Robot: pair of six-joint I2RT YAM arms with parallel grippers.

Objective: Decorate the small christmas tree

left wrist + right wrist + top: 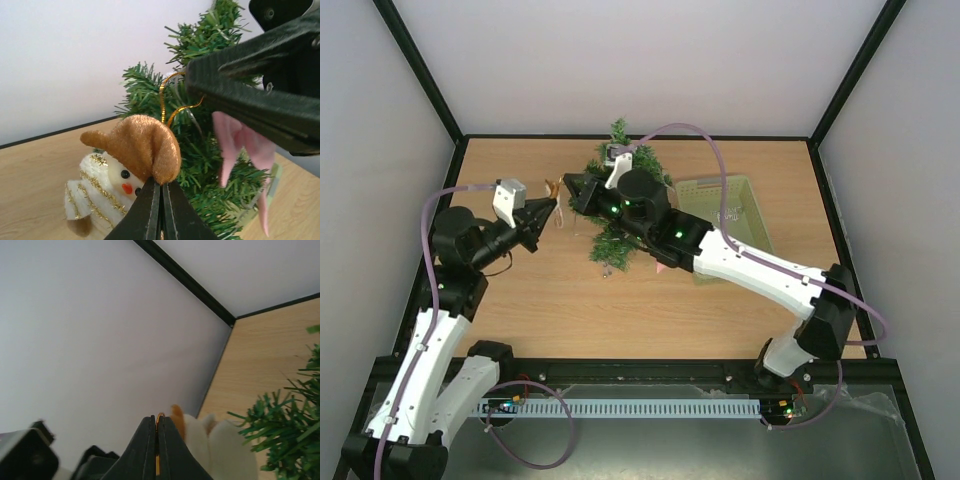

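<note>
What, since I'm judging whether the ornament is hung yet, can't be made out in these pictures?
- Left wrist view: the far end of the gold loop is hidden behind the right gripper.
- Top view: the snowman ornament is too small for detail, and the middle of the small christmas tree is covered by the right arm.
- Right wrist view: the tree is cut off by the right edge, and the snowman is blurred.

Light wooden table [520,300], the small christmas tree [610,245] near its middle, pale green basket [710,183] just beside.
</note>
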